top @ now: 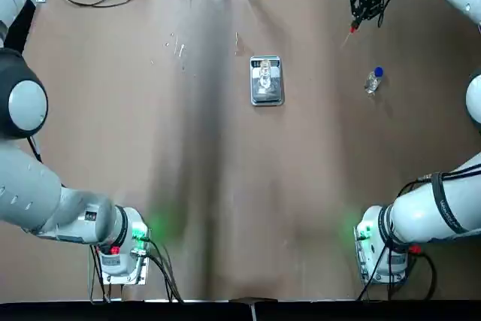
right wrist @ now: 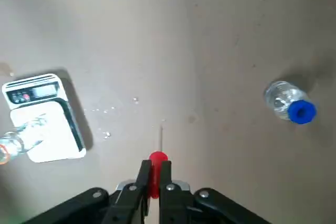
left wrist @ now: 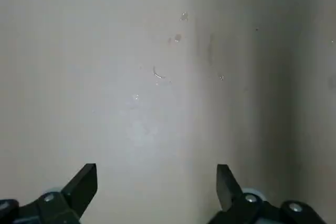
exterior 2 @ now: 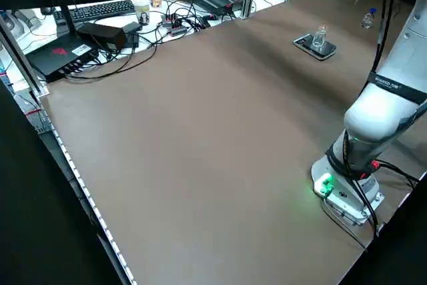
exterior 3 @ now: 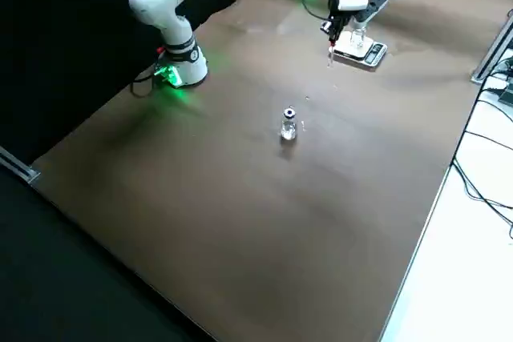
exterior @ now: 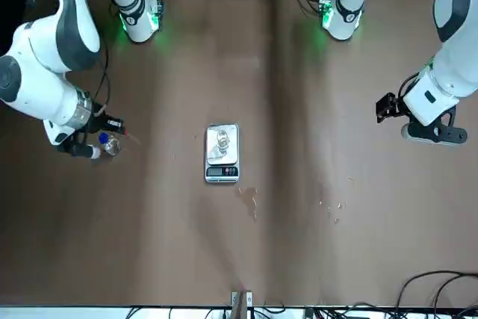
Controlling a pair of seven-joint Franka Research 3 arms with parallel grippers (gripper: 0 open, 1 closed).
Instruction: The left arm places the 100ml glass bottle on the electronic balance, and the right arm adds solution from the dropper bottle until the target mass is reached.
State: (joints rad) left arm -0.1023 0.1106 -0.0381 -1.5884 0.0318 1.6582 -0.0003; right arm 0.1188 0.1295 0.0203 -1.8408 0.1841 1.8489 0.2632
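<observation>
The electronic balance [top: 266,84] lies mid-table, and the 100ml glass bottle [top: 264,74] stands on its pan; both also show in the front view [exterior: 222,156]. The dropper bottle [top: 373,80], blue-collared with its red top off, stands on the table to the right. My right gripper [top: 361,7] hovers beyond it, shut on the red dropper [right wrist: 156,174], off to the side of the balance [right wrist: 44,124]. My left gripper [left wrist: 156,174] is open over bare table, away from the balance [exterior: 385,107].
Small droplets [top: 179,49] dot the table left of the balance. Cables and a keyboard [exterior 2: 107,10] line the far edge. The two arm bases [top: 124,249] with green lights stand at the near edge.
</observation>
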